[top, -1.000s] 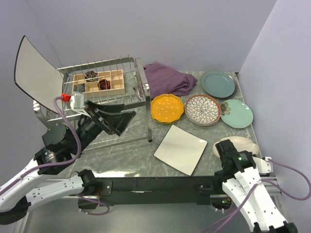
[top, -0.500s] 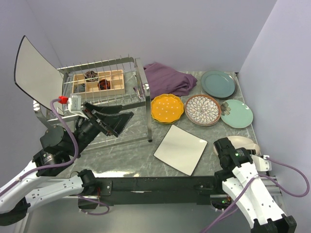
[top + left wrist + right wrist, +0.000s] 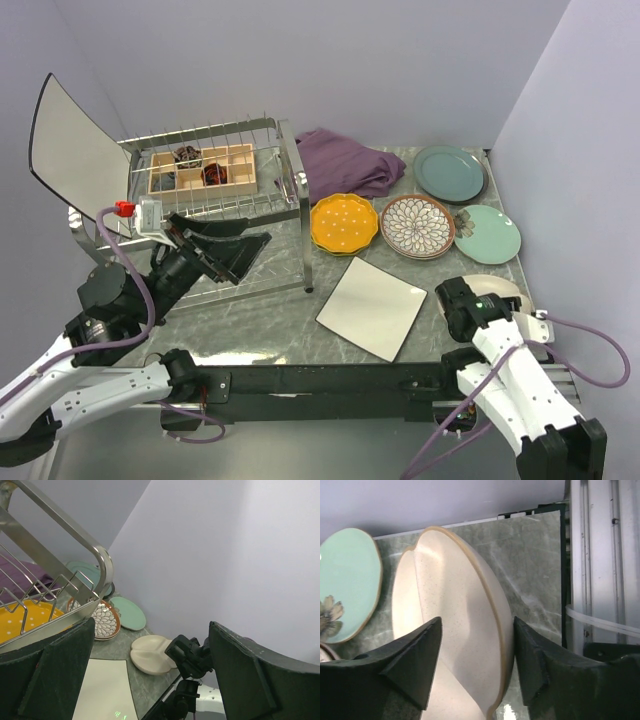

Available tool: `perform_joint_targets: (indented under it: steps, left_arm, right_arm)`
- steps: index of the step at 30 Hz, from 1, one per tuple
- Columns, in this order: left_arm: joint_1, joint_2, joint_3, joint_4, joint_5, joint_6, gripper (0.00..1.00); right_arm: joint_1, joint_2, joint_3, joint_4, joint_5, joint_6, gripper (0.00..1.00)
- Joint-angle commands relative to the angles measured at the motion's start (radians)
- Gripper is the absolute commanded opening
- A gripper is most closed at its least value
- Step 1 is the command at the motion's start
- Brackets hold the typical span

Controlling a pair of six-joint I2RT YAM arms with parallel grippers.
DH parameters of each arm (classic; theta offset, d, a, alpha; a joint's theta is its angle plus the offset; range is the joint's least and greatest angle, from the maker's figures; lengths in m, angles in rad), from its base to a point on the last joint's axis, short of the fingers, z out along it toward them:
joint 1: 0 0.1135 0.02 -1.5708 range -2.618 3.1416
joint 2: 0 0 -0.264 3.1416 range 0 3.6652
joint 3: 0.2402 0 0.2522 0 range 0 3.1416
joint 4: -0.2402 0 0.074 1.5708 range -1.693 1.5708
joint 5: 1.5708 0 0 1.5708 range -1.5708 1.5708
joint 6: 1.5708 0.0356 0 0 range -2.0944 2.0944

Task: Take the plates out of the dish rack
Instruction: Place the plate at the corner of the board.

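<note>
your right gripper is spreading, letting go of cream plate, lying flat on table near-right | your left gripper is hanging wide open, empty, beside dish rack | white square plate is waiting at rack's left end, probably your next pick

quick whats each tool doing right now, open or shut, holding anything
Left tool: open, holding nothing, near the dish rack.
Right tool: open above the cream plate, not gripping it.
</note>
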Motion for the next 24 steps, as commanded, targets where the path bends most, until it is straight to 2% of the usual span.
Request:
perform_joint_targets:
  steps: [1,3,24]
  left_arm:
    - [-0.004,-0.012,-0.008,0.02,-0.005,-0.013,0.99]
    - [-0.004,-0.018,-0.01,0.013,-0.005,-0.01,0.99]
    - [-0.004,-0.052,-0.005,0.006,0.003,-0.018,0.99]
  right_arm:
    - [-0.011,0.076,0.041,0.009,0.076,0.187,0.71]
    - [-0.01,0.1,0.035,0.022,0.074,0.19,0.74]
    - [-0.022,0.203,-0.002,0.055,0.112,0.302,0.74]
